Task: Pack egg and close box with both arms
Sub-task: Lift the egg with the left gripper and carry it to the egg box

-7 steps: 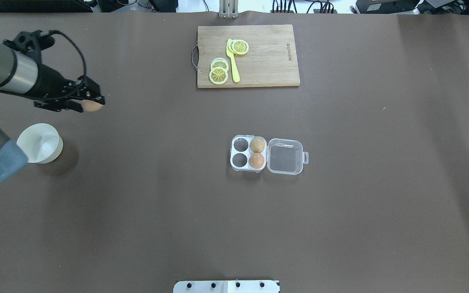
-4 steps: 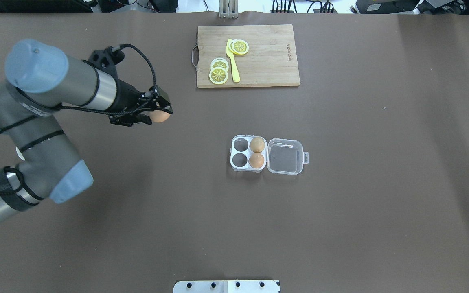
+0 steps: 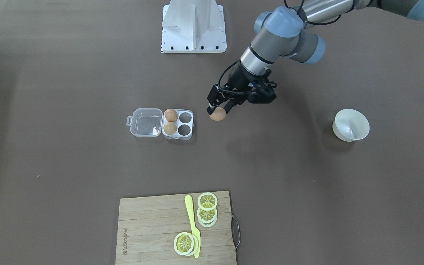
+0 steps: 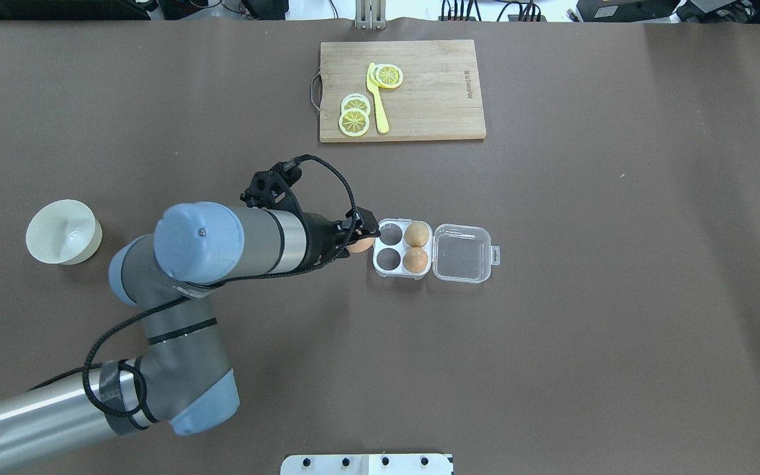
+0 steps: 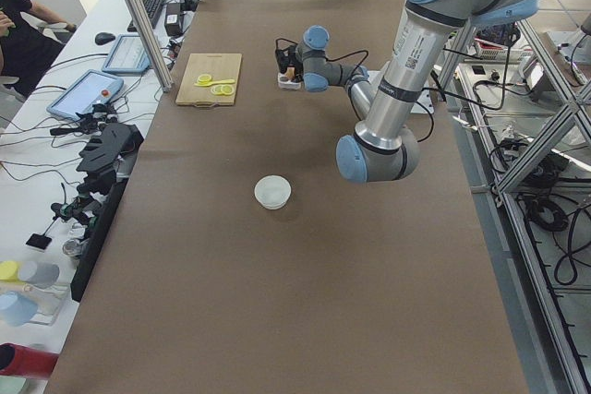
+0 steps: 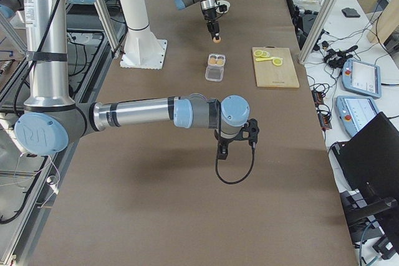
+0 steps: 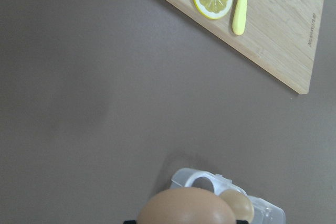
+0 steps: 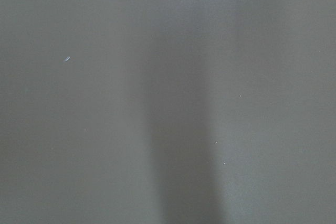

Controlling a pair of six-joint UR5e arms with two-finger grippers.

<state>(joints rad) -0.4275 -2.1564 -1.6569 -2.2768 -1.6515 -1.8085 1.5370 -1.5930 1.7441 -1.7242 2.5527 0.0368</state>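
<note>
We see left gripper (image 3: 217,109) clamped on egg (image 3: 218,115), jaws spread only to egg's width. Egg hangs at fingertips, raised off table (image 3: 307,191). Box (image 3: 138,129) sits just beyond jaws, lid (image 3: 146,125) lying open flat on side away from them. Two empty cells (image 3: 185,117) lie nearest jaws; two other eggs (image 3: 171,115) fill cells behind those. Bowl (image 3: 350,125) well behind left gripper. Cutting board (image 3: 153,228) well off to one side. Right gripper (image 6: 222,151) hangs over bare table, well apart from box; we cannot tell how its jaws stand.
</note>
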